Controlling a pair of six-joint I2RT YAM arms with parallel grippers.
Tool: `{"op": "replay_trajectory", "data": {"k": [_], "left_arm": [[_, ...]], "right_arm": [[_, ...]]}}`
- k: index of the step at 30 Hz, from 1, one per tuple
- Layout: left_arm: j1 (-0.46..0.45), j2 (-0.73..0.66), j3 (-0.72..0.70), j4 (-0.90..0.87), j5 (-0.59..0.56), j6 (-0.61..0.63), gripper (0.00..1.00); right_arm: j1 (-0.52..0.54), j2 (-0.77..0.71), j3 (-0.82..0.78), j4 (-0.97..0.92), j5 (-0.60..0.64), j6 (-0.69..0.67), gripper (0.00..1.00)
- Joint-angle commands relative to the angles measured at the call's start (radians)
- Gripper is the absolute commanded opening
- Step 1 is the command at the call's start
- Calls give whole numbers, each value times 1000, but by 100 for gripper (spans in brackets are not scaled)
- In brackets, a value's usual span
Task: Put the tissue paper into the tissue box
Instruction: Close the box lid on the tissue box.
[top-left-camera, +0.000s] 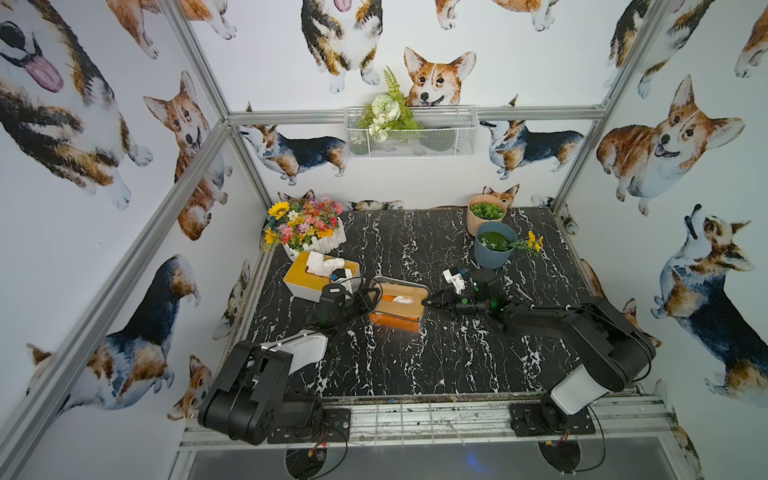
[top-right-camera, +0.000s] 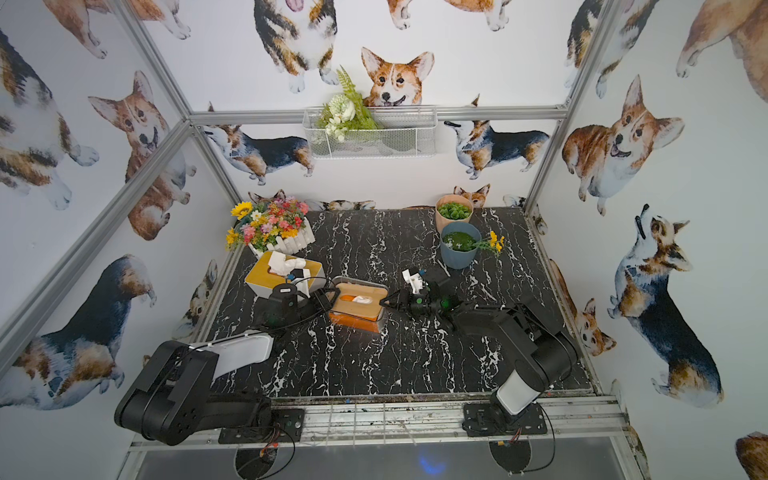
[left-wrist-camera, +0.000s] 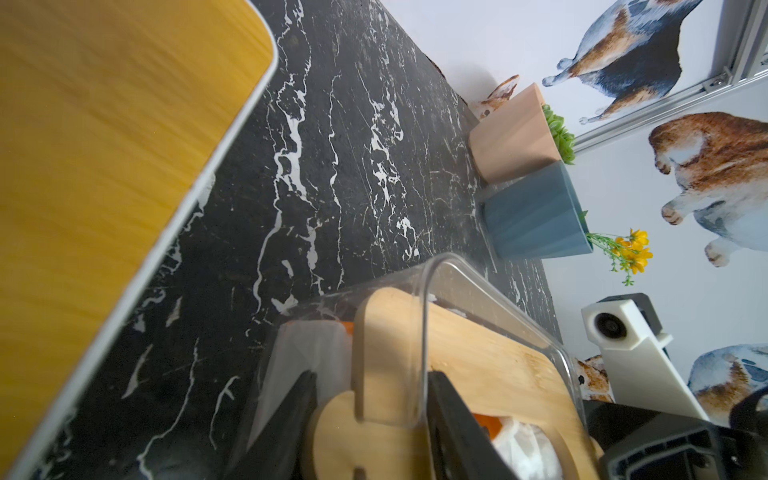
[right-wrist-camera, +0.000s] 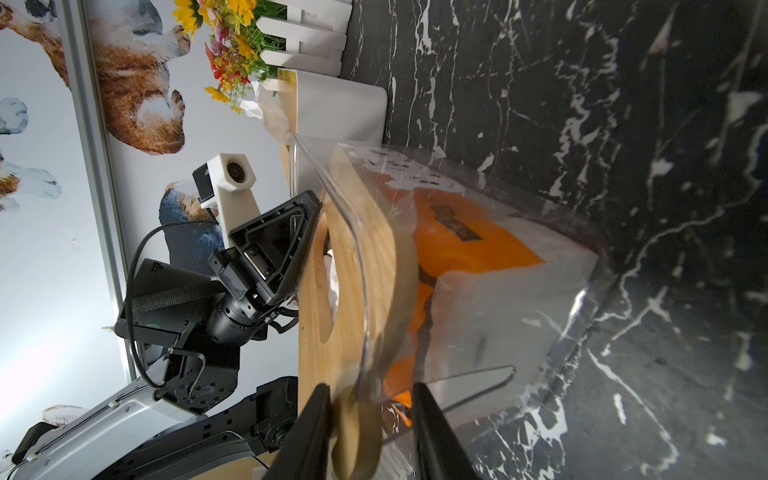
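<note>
The left gripper (top-left-camera: 371, 298) is clamped on the left end of the tissue box (top-left-camera: 417, 287), its jaws against the wooden lid (left-wrist-camera: 478, 353) and the clear rim. The right gripper (right-wrist-camera: 372, 395) straddles the box's opposite end, jaws apart and not pinching. The tissue paper (top-left-camera: 401, 298) lies inside the box, between both grippers, showing white through the lid slot.
</note>
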Motion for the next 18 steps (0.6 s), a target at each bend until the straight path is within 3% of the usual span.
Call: {"op": "replay_trajectory", "data": {"k": [1, 18], "left_arm": [[-30, -1, 9, -76, 250, 30, 46], [-46, 27, 5, -39, 245, 5, 46]], "right_arm": [[28, 8, 7, -147, -43, -42, 34], [58, 77, 23, -63, -47, 31, 37]]}}
